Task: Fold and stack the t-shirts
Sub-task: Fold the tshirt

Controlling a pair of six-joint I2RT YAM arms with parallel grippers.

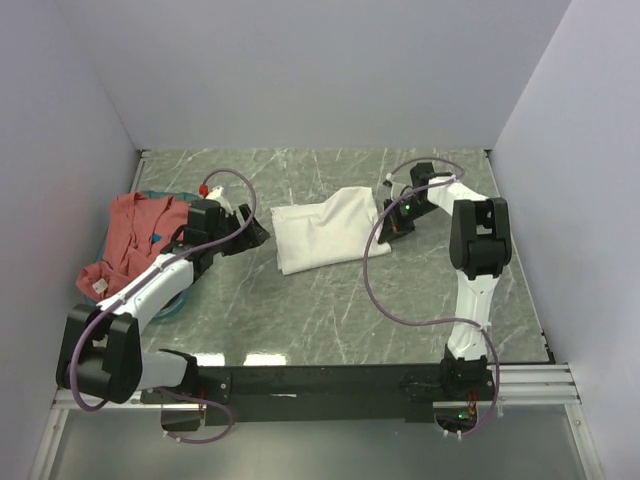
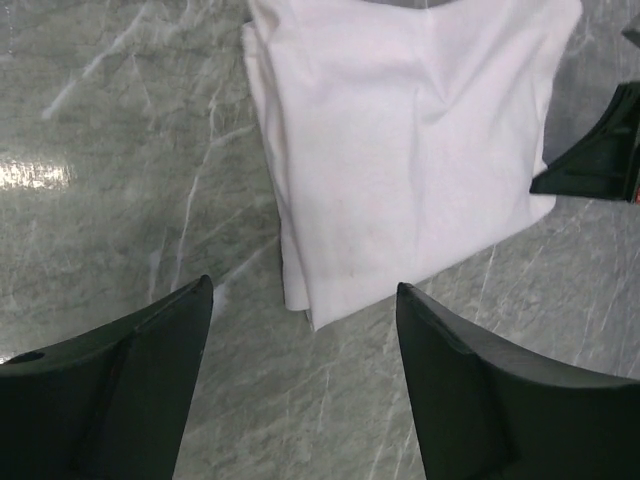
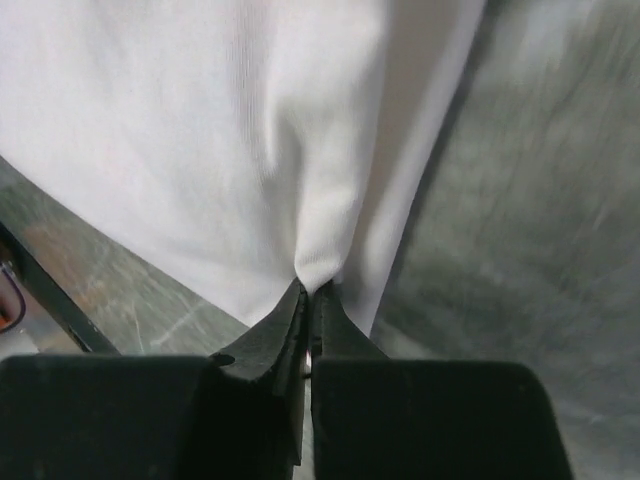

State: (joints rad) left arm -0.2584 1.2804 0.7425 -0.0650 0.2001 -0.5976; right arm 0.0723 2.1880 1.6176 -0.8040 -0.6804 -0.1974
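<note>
Overhead view looks down from behind — both wrist views closely share the white t-shirt [image 1: 320, 238]

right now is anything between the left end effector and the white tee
Nothing visible. The left end effector is open just short of the white tee, with only bare table between them. The right end effector is shut on the tee's opposite edge, off that path.
</note>
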